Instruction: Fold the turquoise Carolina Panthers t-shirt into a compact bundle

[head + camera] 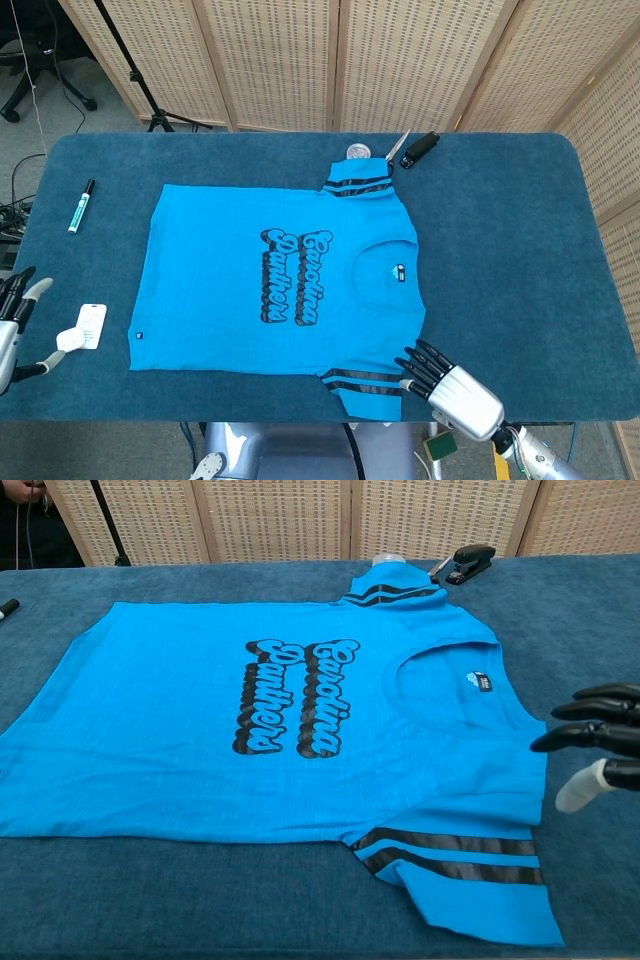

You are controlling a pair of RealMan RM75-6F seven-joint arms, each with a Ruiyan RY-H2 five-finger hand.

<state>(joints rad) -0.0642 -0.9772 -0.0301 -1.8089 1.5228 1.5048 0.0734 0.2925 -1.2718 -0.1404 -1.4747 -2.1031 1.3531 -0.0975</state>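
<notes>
We find the turquoise Carolina Panthers t-shirt [280, 280] lying flat and unfolded on the blue carpeted desk [510, 240]. The right hand [445, 380] hovers beside the near striped sleeve, fingers spread, grasping nothing. The left hand [15, 325] sits released at the desk's edge.

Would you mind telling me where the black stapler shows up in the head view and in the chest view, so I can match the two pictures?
Head view: the stapler lies at the table's far edge, right of centre, just beyond the t-shirt's far sleeve.
Chest view: the stapler sits near the top, right of centre, beyond the same sleeve.
Shared landmark: the far sleeve's black stripes, right beside the stapler.
</notes>
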